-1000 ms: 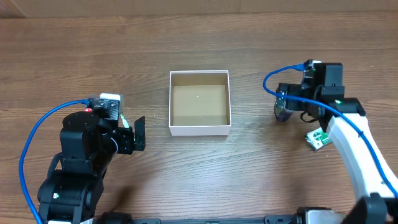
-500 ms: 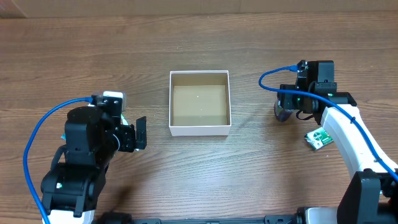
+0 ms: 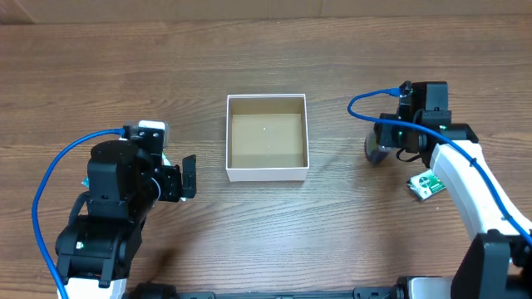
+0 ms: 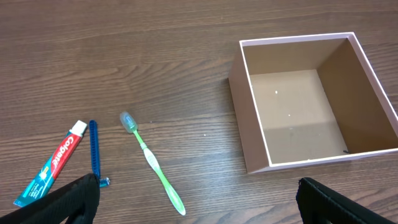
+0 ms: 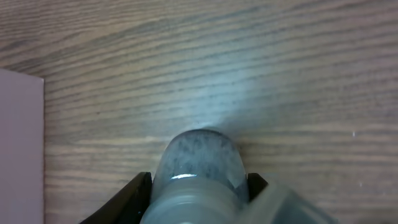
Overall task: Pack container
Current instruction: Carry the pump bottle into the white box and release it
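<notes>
Container sits empty at mid-table between the two arms, its brown floor bare, so packing looks to be at its very first item. The right gripper is down low to the box's right. Its fingers press against either side of a small grey round-topped bottle, which seems to rest on the wood. A green-and-white packet lies just beside that arm. The left gripper hovers with fingers spread wide and holding nothing, above a green toothbrush, a toothpaste tube and a thin blue stick. The likely next move is to lift the bottle above the box's thin white wall, carry it left over the floor and set it down without toppling it.
</notes>
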`<state>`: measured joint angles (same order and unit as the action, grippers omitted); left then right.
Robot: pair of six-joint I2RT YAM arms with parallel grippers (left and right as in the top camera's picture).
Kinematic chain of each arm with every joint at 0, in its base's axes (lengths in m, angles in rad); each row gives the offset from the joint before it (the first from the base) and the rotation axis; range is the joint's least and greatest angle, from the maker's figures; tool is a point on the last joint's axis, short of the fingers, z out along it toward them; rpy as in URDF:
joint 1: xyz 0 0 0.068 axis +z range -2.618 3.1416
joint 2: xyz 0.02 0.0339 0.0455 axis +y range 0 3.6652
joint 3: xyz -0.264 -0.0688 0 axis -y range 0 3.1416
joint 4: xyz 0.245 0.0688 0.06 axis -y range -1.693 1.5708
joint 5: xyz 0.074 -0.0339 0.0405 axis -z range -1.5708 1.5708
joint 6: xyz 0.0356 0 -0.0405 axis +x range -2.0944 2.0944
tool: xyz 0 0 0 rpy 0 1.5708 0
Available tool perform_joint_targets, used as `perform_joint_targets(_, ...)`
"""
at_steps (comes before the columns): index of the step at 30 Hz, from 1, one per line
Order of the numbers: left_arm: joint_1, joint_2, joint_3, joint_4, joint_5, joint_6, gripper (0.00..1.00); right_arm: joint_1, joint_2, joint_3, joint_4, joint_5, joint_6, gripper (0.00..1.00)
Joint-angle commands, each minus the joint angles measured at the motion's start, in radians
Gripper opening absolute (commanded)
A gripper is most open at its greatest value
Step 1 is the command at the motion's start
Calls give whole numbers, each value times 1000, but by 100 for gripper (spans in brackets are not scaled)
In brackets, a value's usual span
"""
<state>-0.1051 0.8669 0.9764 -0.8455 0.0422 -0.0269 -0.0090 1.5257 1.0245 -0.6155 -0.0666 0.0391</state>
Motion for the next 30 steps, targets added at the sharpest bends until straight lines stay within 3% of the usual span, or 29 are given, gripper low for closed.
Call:
perform_joint_targets(1,-7,-2,27,6,18,-11,100,40,-194,69,-25,34,21,4)
perform_joint_targets(3,-7,-2,27,12,18,-11,100,101,-296,121,-80,97,21,4)
perform_joint_targets(6,-7,-2,27,10,-2,-11,100,350,-393,261,-158,210,95,4)
perform_joint_targets(9,-5,-2,60,-80,-176,-109,100,599,-321,307,-85,346,119,4)
perform_joint_targets(11,-6,-2,102,-139,-180,-116,100,701,-231,307,31,392,119,4)
perform_joint_targets(24,-6,3,115,-153,-143,-116,100,766,269,378,293,402,232,4)
perform_joint_targets(30,-6,3,115,-154,-142,-116,100,749,326,385,292,352,274,3)
